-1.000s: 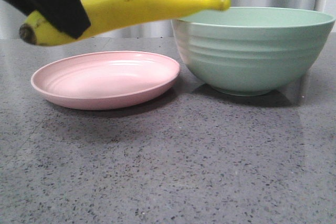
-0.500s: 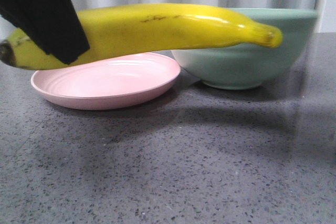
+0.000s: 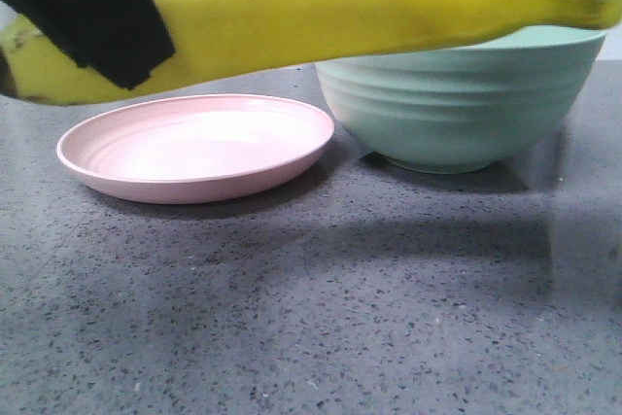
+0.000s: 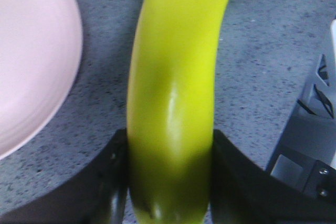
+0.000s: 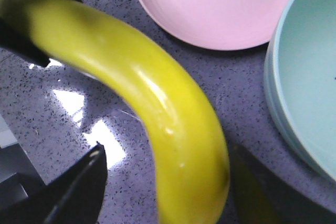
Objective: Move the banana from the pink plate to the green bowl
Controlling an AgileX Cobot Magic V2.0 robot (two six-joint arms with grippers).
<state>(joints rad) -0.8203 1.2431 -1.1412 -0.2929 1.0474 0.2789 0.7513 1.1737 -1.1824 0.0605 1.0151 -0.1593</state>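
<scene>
Hanging in the air close to the front camera, the banana (image 3: pixel 321 17) stretches almost level across the view, above the table (image 3: pixel 321 318) and touching neither dish. Its dark blunt end is at my left, its stem tip off to my right in front of the bowl's rim. My left claw (image 4: pixel 168 182) has it by the blunt end, a finger (image 4: pixel 100 182) pressed on each side of the fruit with the skin filling the gap between them. My right claw (image 5: pixel 168 182) sits around the other half, its fingers (image 5: pixel 79 192) set wide of the banana; I cannot tell whether either touches it. The plate (image 3: pixel 194 148) lies flat and bare below the banana. The bowl (image 3: pixel 457 99) stands upright just to the plate's right, rims near each other.
</scene>
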